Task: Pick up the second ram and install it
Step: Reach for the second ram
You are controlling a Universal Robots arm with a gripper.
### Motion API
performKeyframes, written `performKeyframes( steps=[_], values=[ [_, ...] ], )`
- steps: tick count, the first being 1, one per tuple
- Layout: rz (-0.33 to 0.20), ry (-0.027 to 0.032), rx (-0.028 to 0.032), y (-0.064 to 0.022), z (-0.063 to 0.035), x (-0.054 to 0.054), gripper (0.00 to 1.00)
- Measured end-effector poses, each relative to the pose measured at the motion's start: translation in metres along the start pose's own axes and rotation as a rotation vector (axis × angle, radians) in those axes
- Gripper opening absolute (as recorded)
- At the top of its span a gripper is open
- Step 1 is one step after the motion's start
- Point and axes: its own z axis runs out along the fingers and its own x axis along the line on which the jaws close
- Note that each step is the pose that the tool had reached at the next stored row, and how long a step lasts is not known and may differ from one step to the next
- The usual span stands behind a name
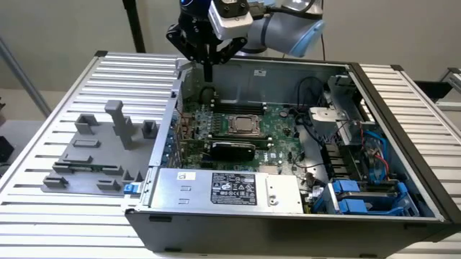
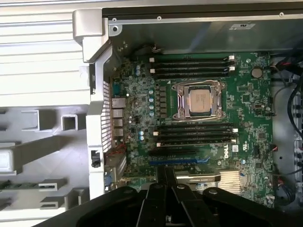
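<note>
The second ram [image 1: 90, 167] is a thin green stick lying in a slot of the grey holder [image 1: 94, 151] on the slatted table, left of the open computer case in the exterior view. The wrist view catches it too, as the ram [image 2: 16, 185] in the holder. My gripper [image 1: 209, 73] hangs above the case's far left corner, well away from the ram, fingers pressed together and holding nothing. In the wrist view the gripper [image 2: 166, 182] points down at the green motherboard [image 2: 246, 94], close to the dark memory slots [image 2: 196, 133] beside the silver CPU socket [image 2: 199, 100].
The open case [image 1: 403, 135] has tall metal walls. Inside are a second pair of memory slots [image 2: 191, 65], a black block with a metal frame [image 1: 232, 148], a silver power supply [image 1: 226, 189], cables and blue drive bays [image 1: 360, 197]. The holder's grey posts [image 1: 119, 121] stand upright.
</note>
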Motion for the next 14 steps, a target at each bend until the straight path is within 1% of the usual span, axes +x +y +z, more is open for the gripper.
performKeyframes(
  steps=[6,14],
  values=[
    [0.000,-0.0016,-0.0002,-0.0104,-0.0010,0.027,0.00],
    [0.000,-0.0038,-0.0004,-0.0207,-0.0022,0.062,0.00]
  ],
)
